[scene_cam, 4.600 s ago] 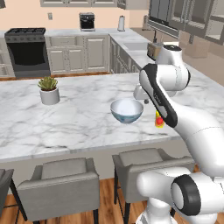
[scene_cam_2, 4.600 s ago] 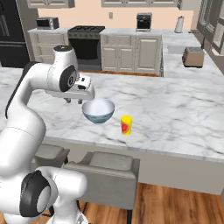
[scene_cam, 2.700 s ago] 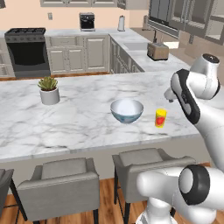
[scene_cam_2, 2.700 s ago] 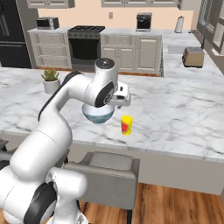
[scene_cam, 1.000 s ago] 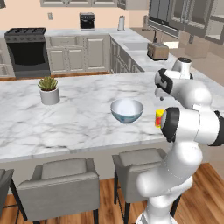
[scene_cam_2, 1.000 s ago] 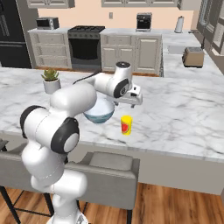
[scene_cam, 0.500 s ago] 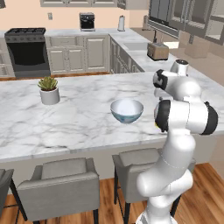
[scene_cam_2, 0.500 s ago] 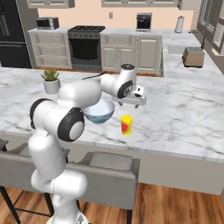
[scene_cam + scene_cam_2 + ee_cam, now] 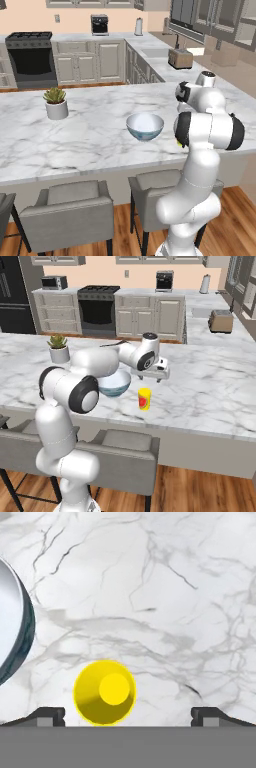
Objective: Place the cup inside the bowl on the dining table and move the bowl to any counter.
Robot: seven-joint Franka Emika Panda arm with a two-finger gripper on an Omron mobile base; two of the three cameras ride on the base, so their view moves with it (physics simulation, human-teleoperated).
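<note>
The small yellow cup [image 9: 144,399] with its red patch stands upright on the dining table [image 9: 210,391], just right of the bowl [image 9: 116,385]. My gripper [image 9: 159,377] hangs a little above and behind the cup, pointing down. Seen from the hand, the cup [image 9: 105,693] lies below, between the two dark fingertips [image 9: 47,716] and left of centre. My gripper [image 9: 129,714] is open and holds nothing. The bowl's rim [image 9: 15,642] shows at the left edge. From the left base, the white-inside bowl [image 9: 145,126] sits on the table [image 9: 90,145], and my arm hides nearly all of the cup.
A potted plant [image 9: 56,107] stands on the table's left part. Grey chairs [image 9: 70,210] line the table's near edge. Behind, a counter [image 9: 165,65] carries a toaster [image 9: 181,58], and a stove [image 9: 30,60] stands at the back left.
My arm has folded in closer over the table's near right part and the hand has edged toward the cup. The jaws stayed wide apart. Cup and bowl have not moved.
</note>
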